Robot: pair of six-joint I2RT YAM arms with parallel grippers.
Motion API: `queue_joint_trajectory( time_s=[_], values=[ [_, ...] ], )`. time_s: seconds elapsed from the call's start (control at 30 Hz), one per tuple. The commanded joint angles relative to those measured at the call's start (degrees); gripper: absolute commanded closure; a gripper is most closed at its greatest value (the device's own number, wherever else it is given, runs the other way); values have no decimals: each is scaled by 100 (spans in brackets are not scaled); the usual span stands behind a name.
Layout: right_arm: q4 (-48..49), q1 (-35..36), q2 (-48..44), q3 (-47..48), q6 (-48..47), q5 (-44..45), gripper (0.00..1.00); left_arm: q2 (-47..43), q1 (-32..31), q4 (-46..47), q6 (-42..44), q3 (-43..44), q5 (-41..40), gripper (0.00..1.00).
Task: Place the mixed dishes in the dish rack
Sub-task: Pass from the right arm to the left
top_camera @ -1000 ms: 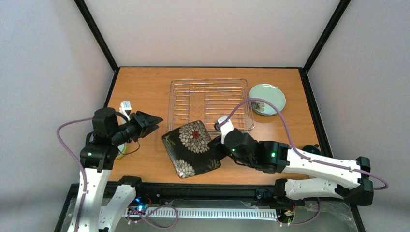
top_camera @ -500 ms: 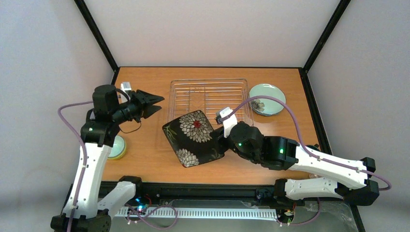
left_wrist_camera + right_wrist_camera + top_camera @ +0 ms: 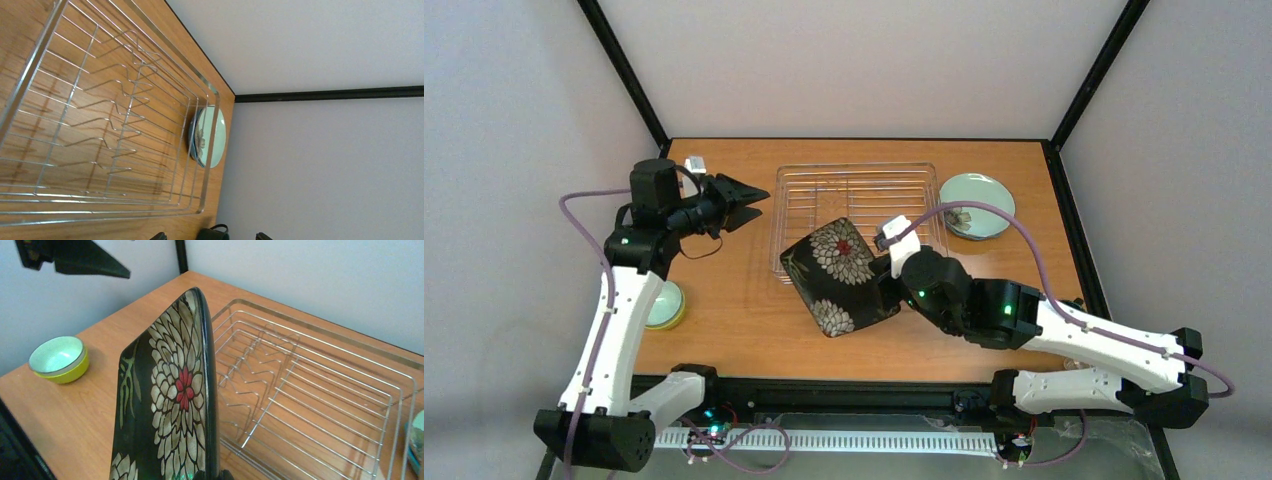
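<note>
Top external: right tool [image 3: 887, 291] clamped on the right edge of the black square floral plate [image 3: 839, 275]. Plate is tilted up on edge and overlaps the near-left corner of the dish rack [image 3: 824, 190]; can't tell if it touches the wires. Left tool [image 3: 762, 201] has its jaws wide, holds nothing, and hangs just off the rack's left side above the tabletop [image 3: 724, 320]. Pale mint plate [image 3: 984, 200] sits just right of the rack. Right wrist: mint bowl [image 3: 55, 354] nested in the yellow-green bowl [image 3: 67, 374], well left of the rack.
</note>
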Motion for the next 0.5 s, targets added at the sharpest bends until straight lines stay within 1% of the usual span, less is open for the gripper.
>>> queue_joint_trajectory(
  time_s=[0.0, 0.1, 0.17, 0.3, 0.47],
  values=[
    [612, -390, -161, 541, 7, 150, 98, 8, -12, 163, 1081, 257, -244, 0],
    [548, -811, -33, 747, 99, -121, 98, -152, -12, 385, 1404, 60, -427, 0],
    [560, -1057, 72, 853, 147, -307, 98, -268, -15, 665, 1529, -169, -395, 0],
    [595, -1530, 345, 1088, 271, -810, 98, -446, -13, 1277, 1674, -672, -57, 0],
    [697, -2004, 692, 1416, 476, -1353, 98, -508, -12, 1735, 1949, -984, 298, 0]
  ],
)
